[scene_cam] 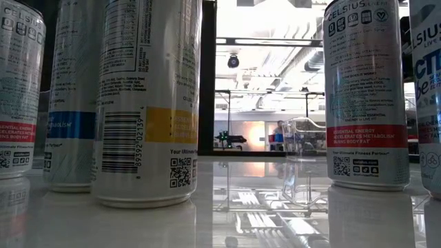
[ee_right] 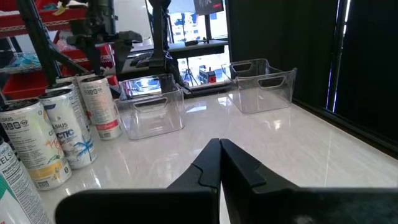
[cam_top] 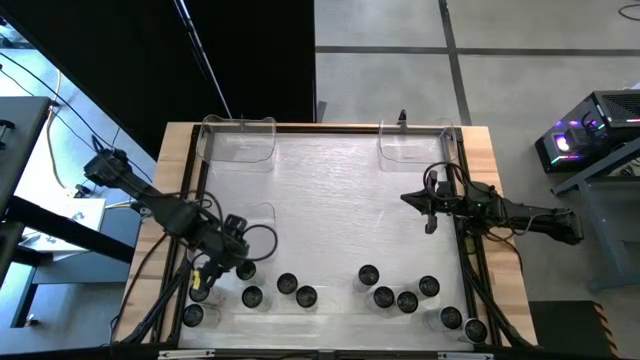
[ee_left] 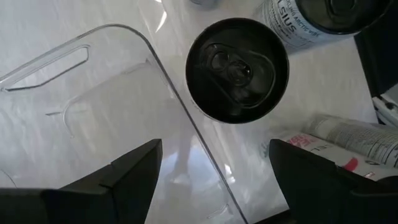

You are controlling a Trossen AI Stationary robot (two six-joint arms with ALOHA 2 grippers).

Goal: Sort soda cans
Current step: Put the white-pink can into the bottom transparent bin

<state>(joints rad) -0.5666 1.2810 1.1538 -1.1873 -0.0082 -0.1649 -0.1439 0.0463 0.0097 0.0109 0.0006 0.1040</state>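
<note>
Near the white table's (cam_top: 330, 190) front left corner, the left end effector (ee_left: 214, 165) hangs released above an upright silvery cylindrical soda can (ee_left: 237, 70) beside a clear plastic tray (ee_left: 93, 112), while the right end effector (ee_right: 220, 163) waits clenched.

A: We've got bright, even overhead light on the white table (cam_top: 330, 190), w/ sheen across the middle. Room around it is dark at upper left.

B: Low view's backlit; we see the window area blown out, cans (scene_cam: 148, 103) in shade, mirrored in the tabletop. Left wrist view: glare on the clear tray (ee_left: 93, 112), near fingers (ee_left: 124, 180) soft.
</note>
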